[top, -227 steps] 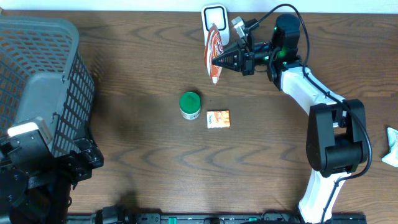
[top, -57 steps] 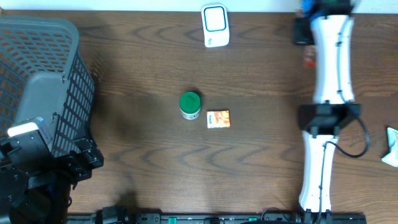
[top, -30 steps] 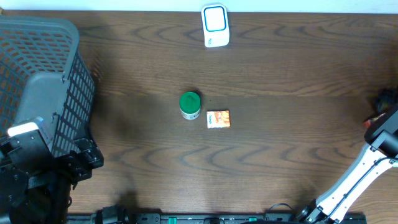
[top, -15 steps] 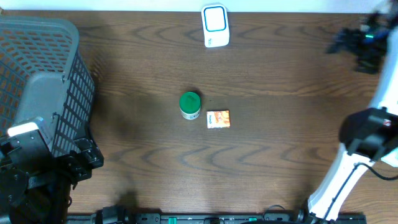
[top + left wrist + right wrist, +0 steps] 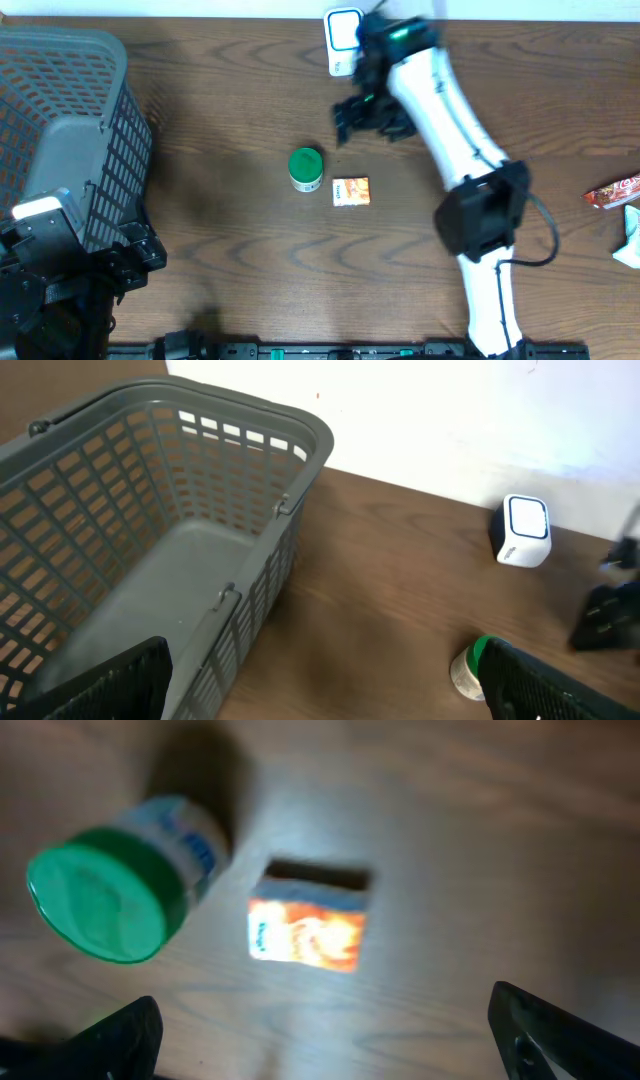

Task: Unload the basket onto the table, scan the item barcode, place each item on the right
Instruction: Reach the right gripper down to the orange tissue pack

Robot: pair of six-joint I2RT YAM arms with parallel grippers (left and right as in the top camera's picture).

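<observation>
A white barcode scanner (image 5: 343, 35) stands at the table's back edge, partly behind my right arm; it also shows as the scanner (image 5: 523, 530) in the left wrist view. On the table's middle lie a green-lidded jar (image 5: 305, 168) and a small orange box (image 5: 351, 191). My right gripper (image 5: 368, 118) hovers open and empty between the scanner and these two items. Its wrist view shows the jar (image 5: 100, 905) and the box (image 5: 308, 930) just ahead of the open right gripper (image 5: 335, 1050). My left gripper (image 5: 325, 700) is open and empty beside the basket.
A large grey mesh basket (image 5: 60, 120) fills the left side, above my left arm (image 5: 60, 270). A red snack packet (image 5: 612, 192) and a white crumpled thing (image 5: 630, 238) lie at the right edge.
My right arm has swung from the far right of the table to the middle, over the jar and box. The red packet it earlier held at the scanner now lies at the right edge.
</observation>
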